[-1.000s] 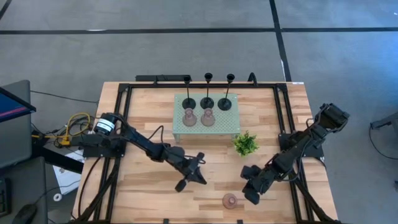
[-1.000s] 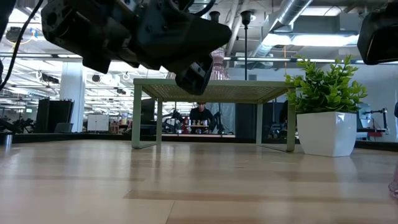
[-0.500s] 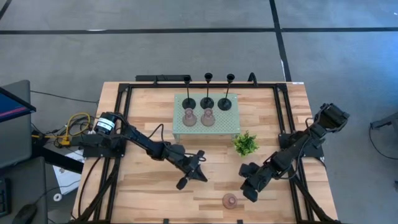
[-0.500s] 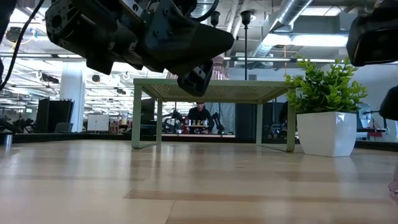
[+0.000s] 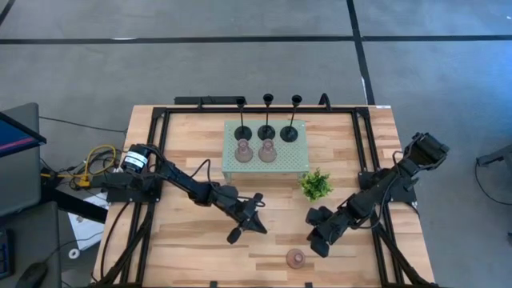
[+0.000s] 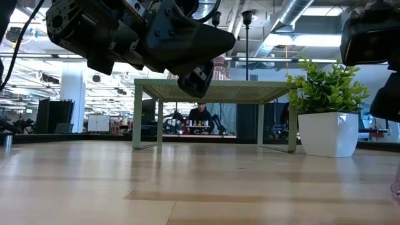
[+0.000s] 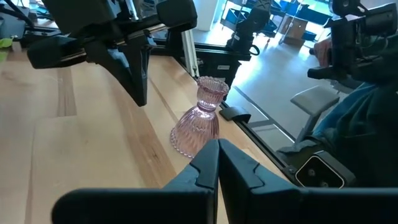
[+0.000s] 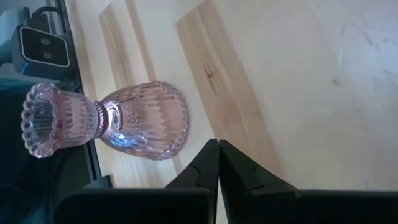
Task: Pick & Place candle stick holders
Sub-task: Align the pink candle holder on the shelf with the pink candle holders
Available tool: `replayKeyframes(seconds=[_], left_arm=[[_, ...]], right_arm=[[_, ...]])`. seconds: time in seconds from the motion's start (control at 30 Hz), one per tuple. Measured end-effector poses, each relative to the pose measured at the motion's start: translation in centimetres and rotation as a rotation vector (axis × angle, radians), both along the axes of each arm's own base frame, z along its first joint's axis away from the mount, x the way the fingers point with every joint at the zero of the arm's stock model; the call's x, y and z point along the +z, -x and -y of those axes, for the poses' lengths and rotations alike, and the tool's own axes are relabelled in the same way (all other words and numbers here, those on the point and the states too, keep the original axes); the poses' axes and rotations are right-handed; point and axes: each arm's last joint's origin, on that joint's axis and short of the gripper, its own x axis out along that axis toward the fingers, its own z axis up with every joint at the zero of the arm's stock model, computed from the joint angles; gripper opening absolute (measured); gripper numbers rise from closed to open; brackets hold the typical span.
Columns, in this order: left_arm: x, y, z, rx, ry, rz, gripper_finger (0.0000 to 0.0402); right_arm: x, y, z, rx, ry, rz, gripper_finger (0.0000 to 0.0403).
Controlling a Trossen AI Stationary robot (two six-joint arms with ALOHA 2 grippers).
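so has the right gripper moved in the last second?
Yes, slightly. In the high view the right gripper has crept left and up the picture, away from the pink holder on the table and nearer the plant.

Bright, even overhead light; soft shadows.

Wooden table (image 5: 184, 240): tray (image 5: 296, 164), plant (image 5: 316, 185), pink holder (image 5: 296, 258)

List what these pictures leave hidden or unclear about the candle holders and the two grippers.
- Pink holder on the table: in the low view, only a sliver shows at the right edge.
- Two pink holders on the green tray: in the low view, the left arm covers them except one base.
- Black holders: low view cuts off their bases behind the tray top.
- Right gripper: fingers together; the high view is too small to confirm.
- Left gripper: likewise.
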Motion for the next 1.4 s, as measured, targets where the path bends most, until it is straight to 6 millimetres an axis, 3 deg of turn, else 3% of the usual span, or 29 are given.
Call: replayKeyframes(seconds=[0.4, 0.57, 0.73, 0.93, 1.1, 1.27, 1.4], left_arm=[[0.0, 0.1, 0.3, 0.051, 0.003, -0.004, 0.0008], [0.3, 0.7, 2.7, 0.092, -0.016, 0.014, 0.0004], [1.1, 1.7, 5.9, 0.152, -0.083, 0.078, 0.0004], [1.4, 2.0, 6.7, 0.210, -0.069, 0.076, 0.0004], [1.3, 2.0, 6.7, 0.210, -0.039, 0.042, 0.0004], [1.3, 2.0, 6.7, 0.212, -0.036, 0.043, 0.0004], [1.3, 2.0, 6.7, 0.211, -0.036, 0.043, 0.0004]], right_arm=[[0.0, 0.2, -0.2, -0.026, -0.019, -0.013, 0.0000], [0.3, 0.9, -1.4, -0.051, -0.065, -0.023, 0.0000], [2.6, 1.1, -4.0, -0.038, -0.063, 0.093, 0.0000], [5.4, 0.8, -5.6, -0.068, -0.005, 0.155, 0.0000], [5.2, -0.4, -7.5, -0.056, 0.019, 0.135, 0.0000], [4.2, -3.1, -10.1, -0.027, 0.003, 0.099, 0.0000], [4.7, -4.3, -11.2, -0.013, 0.054, 0.070, 0.0000]])
